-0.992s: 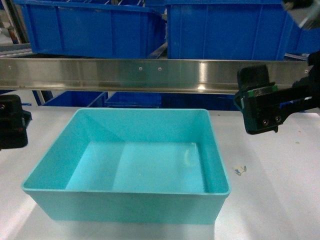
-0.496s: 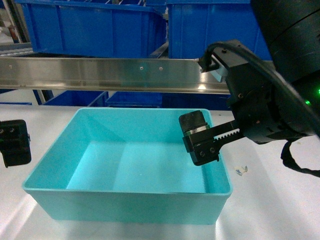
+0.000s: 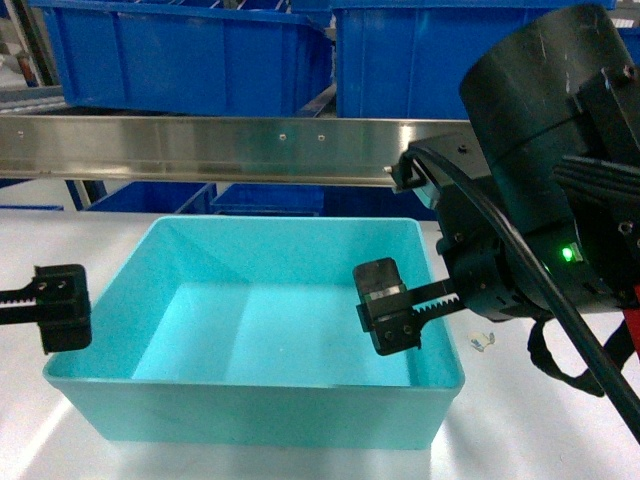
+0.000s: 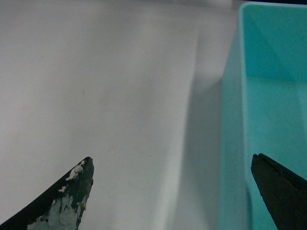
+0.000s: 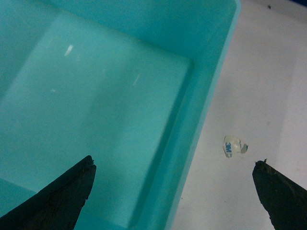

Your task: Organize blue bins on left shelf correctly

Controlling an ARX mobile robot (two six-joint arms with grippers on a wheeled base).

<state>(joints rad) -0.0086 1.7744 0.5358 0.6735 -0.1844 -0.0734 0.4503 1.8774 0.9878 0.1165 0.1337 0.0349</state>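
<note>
Only my head camera takes in the whole scene: the turquoise bin [image 3: 260, 325] on the white worktop [image 3: 560, 400], the steel shelf rail [image 3: 200, 150] beyond it, and dark blue ribbed bins [image 3: 180, 55] above that rail. My wrist cameras give close detail instead. From the right wrist I see the bin's right wall running between my two dark fingertips, one over the glossy floor [image 5: 96, 110], the other over the worktop, with a small scrap of clear tape [image 5: 233, 146] lying just outside the wall. From the left wrist I see the bin's left wall [image 4: 232, 134] near my right-hand fingertip, and bare worktop ahead of the rest.

My right gripper [image 5: 172, 191] is spread wide, straddling the right rim without visibly touching it and holding nothing. My left gripper [image 4: 172, 191] is likewise wide apart and empty, astride the bin's left wall, with its scuffed, paint-chipped fingertip [image 4: 67, 199] over the worktop.

The bin is smooth plastic, rectangular, with tapered walls and a thin rim; the rail is shiny brushed metal.
</note>
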